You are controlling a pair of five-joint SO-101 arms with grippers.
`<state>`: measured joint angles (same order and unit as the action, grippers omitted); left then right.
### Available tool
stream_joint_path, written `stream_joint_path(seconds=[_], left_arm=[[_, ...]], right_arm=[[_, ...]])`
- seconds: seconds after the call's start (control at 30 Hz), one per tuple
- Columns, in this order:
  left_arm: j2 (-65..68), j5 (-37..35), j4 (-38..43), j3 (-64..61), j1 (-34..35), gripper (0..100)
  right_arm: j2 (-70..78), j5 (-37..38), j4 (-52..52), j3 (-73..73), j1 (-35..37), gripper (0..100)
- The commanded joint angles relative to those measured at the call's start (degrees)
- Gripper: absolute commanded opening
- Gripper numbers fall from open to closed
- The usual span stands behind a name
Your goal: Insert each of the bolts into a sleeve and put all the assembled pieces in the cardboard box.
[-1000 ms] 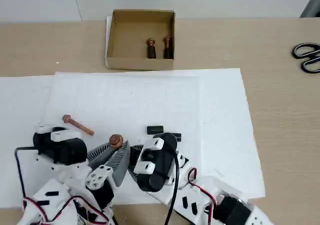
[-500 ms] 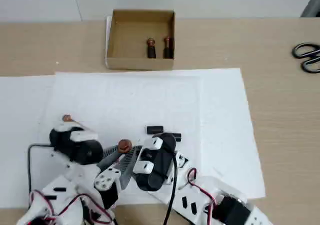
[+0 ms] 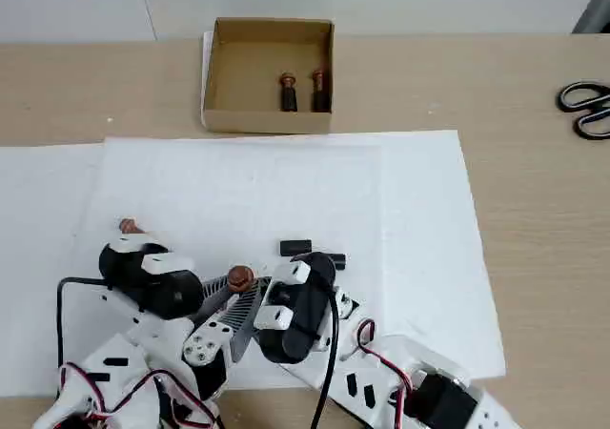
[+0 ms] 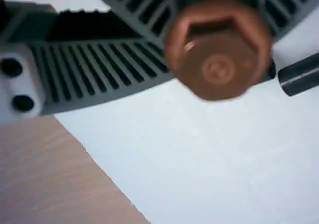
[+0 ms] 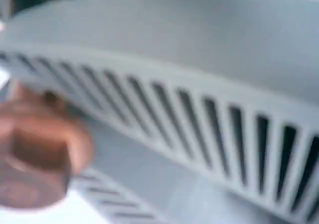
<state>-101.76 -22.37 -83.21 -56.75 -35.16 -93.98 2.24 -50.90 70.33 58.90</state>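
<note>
The left claw (image 3: 235, 292) pinches a copper bolt (image 3: 240, 277) just under its head. The head faces up and the shank is hidden, so I judge its long axis near upright. The right claw (image 3: 257, 302) sits just beside it at 3 o'clock; I cannot tell its state. A black sleeve (image 3: 295, 248) lies near at 2 o'clock, its long axis running 9 to 3, with the other sleeve (image 3: 330, 260) past it against the right arm, which is nearer both. A second bolt (image 3: 128, 226) peeks out at 10 o'clock. The cardboard box (image 3: 267, 25), well apart at 12 o'clock, holds two assembled pieces (image 3: 288, 92). The left wrist view gives the hexagonal head face-on; the high view gives the layout.
</note>
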Motion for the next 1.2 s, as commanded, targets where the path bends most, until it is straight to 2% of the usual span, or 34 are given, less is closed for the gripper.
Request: stream_joint_path(seconds=[0.0,0.13,0.53,0.83,1.17], left_arm=[[0.26,-1.93,-1.32,-1.19,-0.26,11],[0.44,-2.73,-1.32,-1.19,1.05,18],[0.44,-2.99,-1.05,-1.01,1.76,18],[0.44,1.14,-0.97,-1.19,8.53,18],[0.44,-0.09,1.05,0.22,8.97,18]], right_arm=[[-1.54,0.7,1.98,-1.32,-0.48,0.4],[-1.54,0.7,1.98,-1.32,-0.48,0.4],[-1.63,0.7,1.71,-0.53,-0.48,0.4],[-1.89,0.7,1.98,0.53,-0.48,0.4],[-1.63,0.7,1.98,0.62,-0.48,0.4]])
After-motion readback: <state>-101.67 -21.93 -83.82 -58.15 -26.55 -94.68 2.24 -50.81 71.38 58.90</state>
